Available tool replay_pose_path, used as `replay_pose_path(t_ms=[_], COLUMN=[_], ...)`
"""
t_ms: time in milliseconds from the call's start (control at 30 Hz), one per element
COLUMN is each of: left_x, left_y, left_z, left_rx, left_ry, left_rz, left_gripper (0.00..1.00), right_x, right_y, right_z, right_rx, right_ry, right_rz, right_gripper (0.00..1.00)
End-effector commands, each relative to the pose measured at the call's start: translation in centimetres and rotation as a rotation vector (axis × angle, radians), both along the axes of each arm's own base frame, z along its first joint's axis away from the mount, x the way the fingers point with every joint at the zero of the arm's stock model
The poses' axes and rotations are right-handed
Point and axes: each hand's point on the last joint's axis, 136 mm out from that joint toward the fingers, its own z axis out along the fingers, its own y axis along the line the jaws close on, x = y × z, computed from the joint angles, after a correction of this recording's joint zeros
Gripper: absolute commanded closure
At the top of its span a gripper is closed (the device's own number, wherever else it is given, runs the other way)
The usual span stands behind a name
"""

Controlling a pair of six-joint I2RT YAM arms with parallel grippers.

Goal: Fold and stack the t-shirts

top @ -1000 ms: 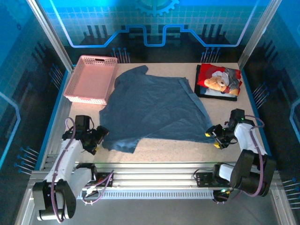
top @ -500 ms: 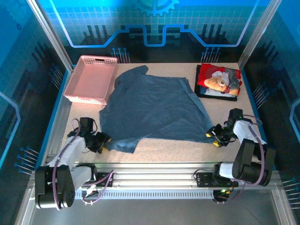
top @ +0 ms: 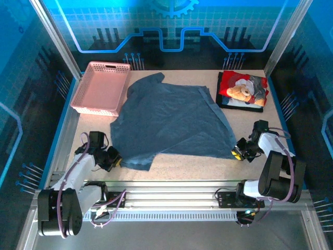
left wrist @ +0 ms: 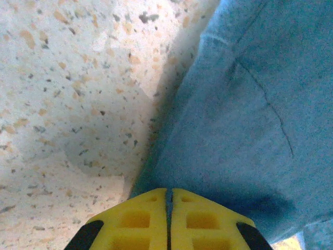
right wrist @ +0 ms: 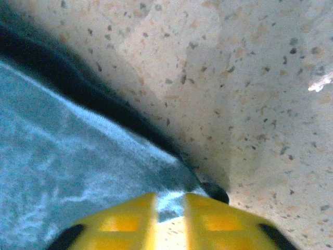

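Cloth is in only the left grip at this moment, as far as I can judge. The slate-blue shirt [top: 171,122] lies spread open in the middle of the bench [top: 182,165], and its near edge runs from left to right between the two arms. The left fingers [left wrist: 143,221] are pressed together with only a thin line between them. The near-left hem goes in at their tips, so they seem to pinch it. The right fingers [right wrist: 125,219] are at the near-right corner, narrow, with a strip of blue cloth showing in the small gap between them.

From both pairs of fingers the whole shirt lies toward the far side. Its long axis goes from left to right. Each arm is the nearer one for its own corner, so I think the coming move is to lift the near edge with both arms and bring it toward the far edge.

The red and black shirt [top: 242,91] with the teddy bear is folded at the far right, well apart from the fingers. The pink basket [top: 101,87] stands at the far left.

Compared with one second ago, the left arm has come lower and nearer, and its fingers have moved slightly right to the hem. The right arm has folded back a little. The outline of the shirt looks unchanged.
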Motion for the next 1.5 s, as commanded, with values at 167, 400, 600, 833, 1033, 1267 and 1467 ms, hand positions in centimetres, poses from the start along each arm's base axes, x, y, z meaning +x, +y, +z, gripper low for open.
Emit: replay_pose_path(t_ms=[167, 400, 600, 833, 1033, 1267, 1467], left_x=[-1.0, -1.0, -1.3, -2.1, -3.2, -1.9, 2.7], left_y=[-0.3, -0.7, -1.1, -1.8, -1.8, -2.0, -2.6], left_z=[0.7, 1.5, 2.3, 4.7, 7.0, 8.3, 9.9], left_rx=[-0.002, -0.009, -0.033, -0.063, -0.071, -0.084, -0.094], left_ry=[0.013, -0.004, -0.022, -0.054, -0.078, -0.113, -0.166], left_rz=[0.01, 0.006, 0.015, 0.032, 0.043, 0.043, -0.007], left_gripper=[1.0, 1.0, 1.0, 1.0, 1.0, 1.0, 1.0], right_x=[-1.6, -2.1, -0.8, -1.1, -2.4, -1.7, 1.1], right_y=[0.0, -0.2, -1.0, -2.1, -1.5, -1.3, -1.7], right_z=[0.1, -1.4, -2.9, 0.0, 1.5, 2.2, 2.8], right_rx=[-0.026, -0.033, -0.056, -0.137, -0.128, -0.111, -0.1], right_ry=[0.047, 0.085, 0.097, 0.05, 0.032, 0.01, -0.029], right_rz=[0.012, 0.007, -0.006, -0.006, -0.025, -0.014, -0.001], right_gripper=[0.53, 0.51, 0.85, 1.0, 1.0, 1.0, 1.0])
